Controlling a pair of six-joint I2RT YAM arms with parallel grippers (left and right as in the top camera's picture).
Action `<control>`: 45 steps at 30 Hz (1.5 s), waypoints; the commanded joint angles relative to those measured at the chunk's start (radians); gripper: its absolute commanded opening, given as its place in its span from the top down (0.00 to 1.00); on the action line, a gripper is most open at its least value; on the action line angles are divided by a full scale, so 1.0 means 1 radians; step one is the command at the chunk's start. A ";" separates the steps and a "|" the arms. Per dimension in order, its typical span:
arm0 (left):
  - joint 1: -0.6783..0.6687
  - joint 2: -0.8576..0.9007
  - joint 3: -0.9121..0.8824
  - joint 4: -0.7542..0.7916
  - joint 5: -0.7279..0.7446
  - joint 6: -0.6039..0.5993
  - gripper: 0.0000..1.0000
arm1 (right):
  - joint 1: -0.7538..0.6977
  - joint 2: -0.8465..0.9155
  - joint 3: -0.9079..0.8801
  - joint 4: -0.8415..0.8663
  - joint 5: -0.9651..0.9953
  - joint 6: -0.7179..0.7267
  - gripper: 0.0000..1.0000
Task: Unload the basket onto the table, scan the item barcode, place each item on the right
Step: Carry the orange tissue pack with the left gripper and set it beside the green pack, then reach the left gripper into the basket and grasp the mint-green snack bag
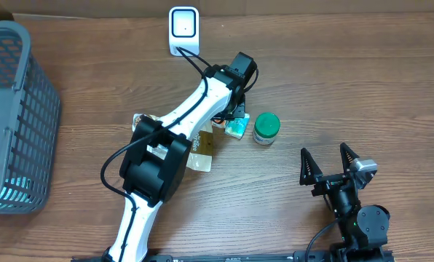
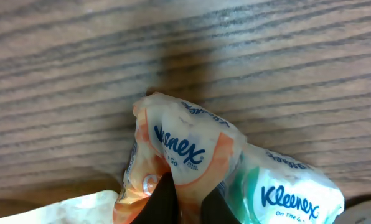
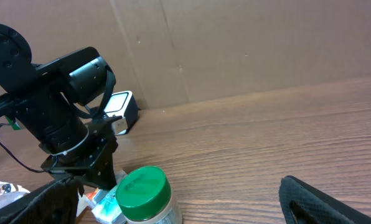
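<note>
The left claw is pinching shut on the orange Kleenex pack near the centre of the table. A green Kleenex pack is touching it at its 4 o'clock. A green-lidded jar is standing just beside them at 3 o'clock. The scanner is sitting at the table's 12 o'clock and a grey basket at 9 o'clock. The right claw is gaping open at 5 o'clock.
</note>
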 commanded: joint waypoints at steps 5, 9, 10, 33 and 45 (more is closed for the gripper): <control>-0.043 0.011 0.001 -0.032 0.130 -0.105 0.96 | 0.005 -0.010 -0.010 0.003 0.006 -0.005 0.00; -0.044 0.011 0.001 -0.037 0.170 -0.203 0.96 | 0.005 -0.010 -0.010 0.003 0.006 -0.005 0.00; -0.044 0.011 0.001 -0.042 0.170 -0.231 0.96 | 0.005 -0.010 -0.010 0.003 0.006 -0.005 0.00; 0.033 0.002 0.496 -0.380 0.100 0.013 0.41 | 0.005 -0.010 -0.010 0.003 0.006 -0.005 0.00; 0.209 0.000 1.022 -0.680 0.089 0.135 0.52 | 0.005 -0.010 -0.010 0.003 0.006 -0.005 0.00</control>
